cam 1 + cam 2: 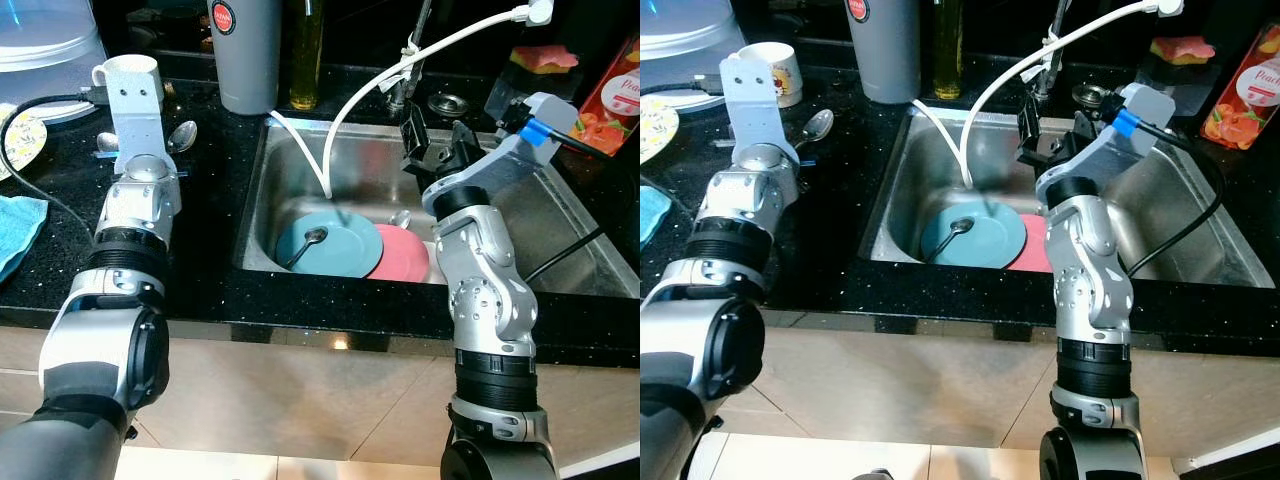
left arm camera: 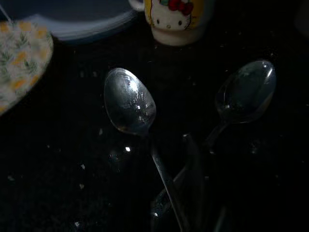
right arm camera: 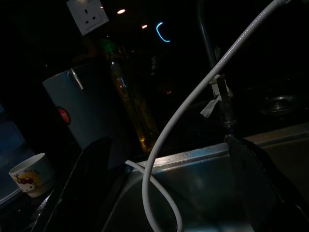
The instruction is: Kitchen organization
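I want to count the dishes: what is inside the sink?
In the sink lie a teal plate with a spoon on it, and a pink plate tucked partly under it. A white hose hangs in. The right arm covers part of the sink.

Left arm reaches far-left, wrist angled down. Right arm stands bent at the near middle, its right gripper (image 1: 436, 142) spread open.
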Robot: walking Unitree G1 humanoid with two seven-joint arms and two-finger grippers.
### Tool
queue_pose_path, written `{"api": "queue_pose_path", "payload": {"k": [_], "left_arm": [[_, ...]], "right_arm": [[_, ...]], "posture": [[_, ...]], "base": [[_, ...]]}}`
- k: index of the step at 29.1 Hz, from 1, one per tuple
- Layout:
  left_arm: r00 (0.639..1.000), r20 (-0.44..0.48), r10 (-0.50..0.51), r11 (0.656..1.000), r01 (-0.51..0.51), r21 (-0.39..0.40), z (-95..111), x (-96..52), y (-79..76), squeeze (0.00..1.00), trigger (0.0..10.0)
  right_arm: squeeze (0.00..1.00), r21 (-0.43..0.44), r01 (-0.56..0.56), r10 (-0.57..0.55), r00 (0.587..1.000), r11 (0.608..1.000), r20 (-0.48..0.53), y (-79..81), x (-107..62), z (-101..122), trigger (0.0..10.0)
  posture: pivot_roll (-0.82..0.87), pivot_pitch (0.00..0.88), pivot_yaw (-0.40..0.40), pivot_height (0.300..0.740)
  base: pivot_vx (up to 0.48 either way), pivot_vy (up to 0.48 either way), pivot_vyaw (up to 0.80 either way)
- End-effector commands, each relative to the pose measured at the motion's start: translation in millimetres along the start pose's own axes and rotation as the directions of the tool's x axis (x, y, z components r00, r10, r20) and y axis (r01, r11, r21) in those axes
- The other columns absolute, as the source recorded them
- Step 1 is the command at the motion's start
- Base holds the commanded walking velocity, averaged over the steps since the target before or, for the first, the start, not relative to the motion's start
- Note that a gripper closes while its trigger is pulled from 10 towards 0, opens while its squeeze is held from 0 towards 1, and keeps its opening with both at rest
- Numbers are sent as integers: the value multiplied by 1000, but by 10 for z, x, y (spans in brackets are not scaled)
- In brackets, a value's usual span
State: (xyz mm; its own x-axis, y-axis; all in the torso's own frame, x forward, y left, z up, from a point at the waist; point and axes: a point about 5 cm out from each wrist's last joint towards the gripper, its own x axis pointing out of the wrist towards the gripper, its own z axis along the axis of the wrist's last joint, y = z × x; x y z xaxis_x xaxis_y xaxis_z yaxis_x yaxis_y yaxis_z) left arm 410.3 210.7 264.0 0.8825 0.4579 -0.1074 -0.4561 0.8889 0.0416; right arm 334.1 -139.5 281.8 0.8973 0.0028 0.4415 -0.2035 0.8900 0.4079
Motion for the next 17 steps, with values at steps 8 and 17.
{"api": "queue_pose_path", "payload": {"k": [8,17], "left_arm": [[985,-174,0,991,-24,-131,-183,58,101,0,10000],[974,-225,-16,989,-18,-144,-254,69,110,0,3922]], "right_arm": [[0,8,7,-7,1000,1000,0,-4,3,-2,10000],[0,-131,-221,164,923,966,-347,131,-171,-542,10000]], "posture": [[248,81,-32,740],[246,82,-33,740]], "base": [[0,0,0],[0,0,0]]}}
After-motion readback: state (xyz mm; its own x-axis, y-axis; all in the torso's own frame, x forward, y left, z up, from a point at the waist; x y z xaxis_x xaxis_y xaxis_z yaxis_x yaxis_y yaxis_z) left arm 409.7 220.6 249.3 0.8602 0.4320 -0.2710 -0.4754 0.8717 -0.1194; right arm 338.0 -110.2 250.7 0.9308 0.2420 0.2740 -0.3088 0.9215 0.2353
